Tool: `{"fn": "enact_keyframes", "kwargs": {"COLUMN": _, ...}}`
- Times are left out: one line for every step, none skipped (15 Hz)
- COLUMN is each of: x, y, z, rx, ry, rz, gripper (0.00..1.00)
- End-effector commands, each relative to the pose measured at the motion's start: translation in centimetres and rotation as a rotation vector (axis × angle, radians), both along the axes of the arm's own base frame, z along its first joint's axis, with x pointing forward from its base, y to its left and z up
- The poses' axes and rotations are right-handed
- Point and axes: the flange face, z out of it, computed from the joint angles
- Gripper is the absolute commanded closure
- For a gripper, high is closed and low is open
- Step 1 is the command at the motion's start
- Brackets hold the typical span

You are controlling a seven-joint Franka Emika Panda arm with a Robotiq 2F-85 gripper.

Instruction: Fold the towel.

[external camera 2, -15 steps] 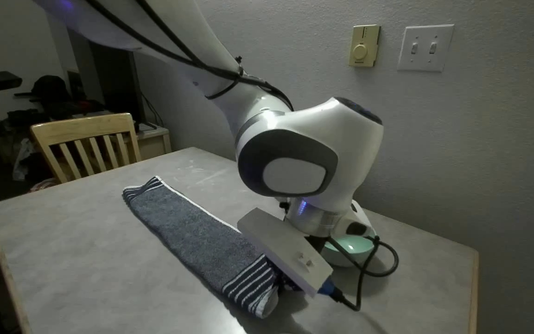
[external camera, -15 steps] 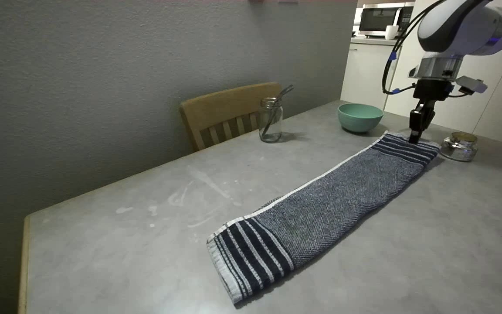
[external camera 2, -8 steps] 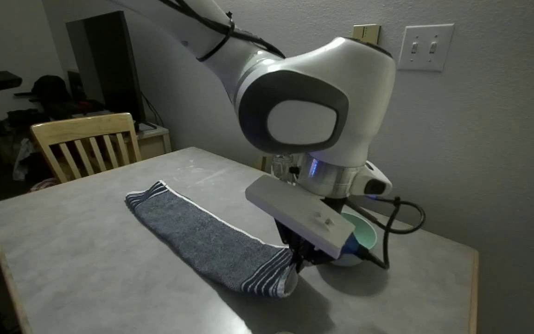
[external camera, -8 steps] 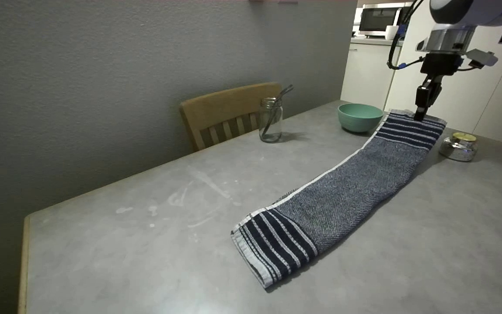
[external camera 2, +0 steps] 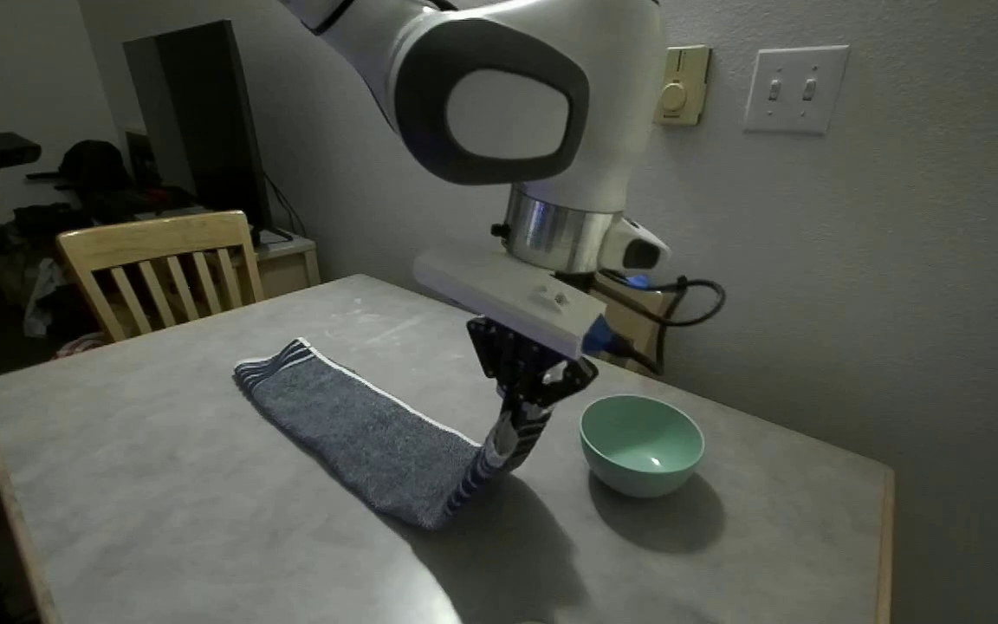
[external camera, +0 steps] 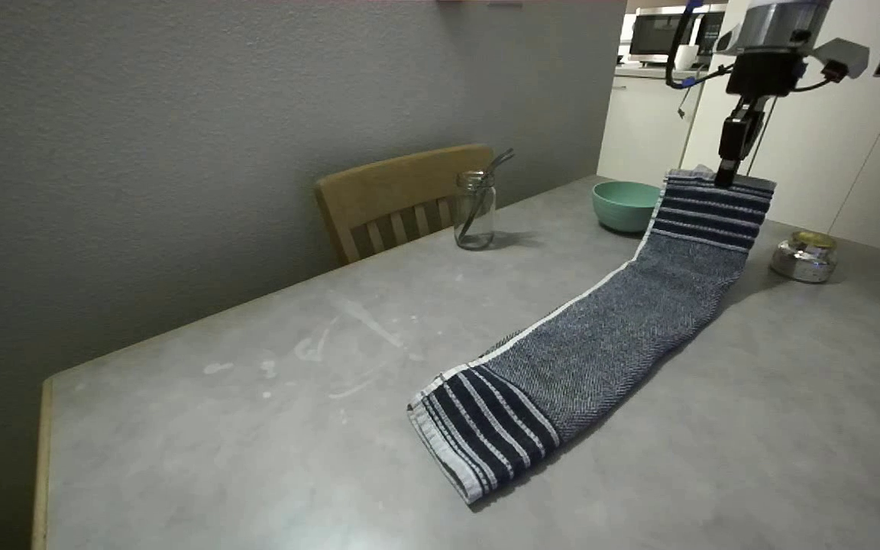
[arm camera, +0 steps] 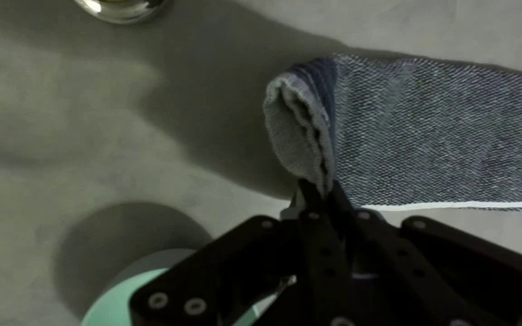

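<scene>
The towel (external camera: 600, 344) is a long narrow dark grey cloth with navy and white striped ends. It also shows in an exterior view (external camera 2: 369, 438) and in the wrist view (arm camera: 437, 136). Most of it lies flat on the table, and its white-edged long side shows. My gripper (external camera: 726, 179) is shut on the middle of one striped short end and holds that end up above the table. In the wrist view, the fingertips (arm camera: 322, 188) pinch the pale edge, which bulges out in layered folds. The other striped end rests on the table.
A green bowl (external camera 2: 642, 446) stands close beside the lifted end; it also shows in the wrist view (arm camera: 116, 303). A silver jar with a gold lid (external camera: 804, 258) stands on the towel's other side. A glass jar with utensils (external camera: 474, 214) is near the wall-side edge by a chair (external camera: 402, 183).
My gripper has risen, lifting the held end off the table. The towel first slid toward the held end, then its resting end stayed nearly still. In the last half second the gripper moved back over the towel.
</scene>
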Motion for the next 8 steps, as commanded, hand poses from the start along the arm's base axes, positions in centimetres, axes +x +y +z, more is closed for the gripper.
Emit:
{"fn": "enact_keyframes", "kwargs": {"x": -1.1, "y": 5.3, "z": 0.8, "rx": 0.012, "ry": 0.046, "rz": 0.087, "gripper": 0.98}}
{"fn": "enact_keyframes", "kwargs": {"x": -1.0, "y": 6.7, "z": 0.8, "rx": 0.013, "ry": 0.057, "rz": 0.111, "gripper": 0.98}}
{"fn": "enact_keyframes", "kwargs": {"x": -0.8, "y": 8.3, "z": 0.7, "rx": 0.012, "ry": 0.068, "rz": 0.125, "gripper": 0.98}}
{"fn": "enact_keyframes", "kwargs": {"x": -0.7, "y": 9.6, "z": 0.6, "rx": 0.010, "ry": 0.073, "rz": 0.138, "gripper": 0.98}}
{"fn": "enact_keyframes", "kwargs": {"x": -0.4, "y": 11.0, "z": 0.4, "rx": 0.007, "ry": 0.079, "rz": 0.150, "gripper": 0.98}}
{"fn": "enact_keyframes", "kwargs": {"x": -0.2, "y": 12.2, "z": 0.3, "rx": 0.004, "ry": 0.083, "rz": 0.158, "gripper": 0.98}}
{"fn": "enact_keyframes", "kwargs": {"x": 0.3, "y": 13.6, "z": 0.1, "rx": 0.001, "ry": 0.088, "rz": 0.164, "gripper": 0.98}}
{"fn": "enact_keyframes", "kwargs": {"x": 0.6, "y": 14.7, "z": -0.1, "rx": -0.001, "ry": 0.090, "rz": 0.169, "gripper": 0.98}}
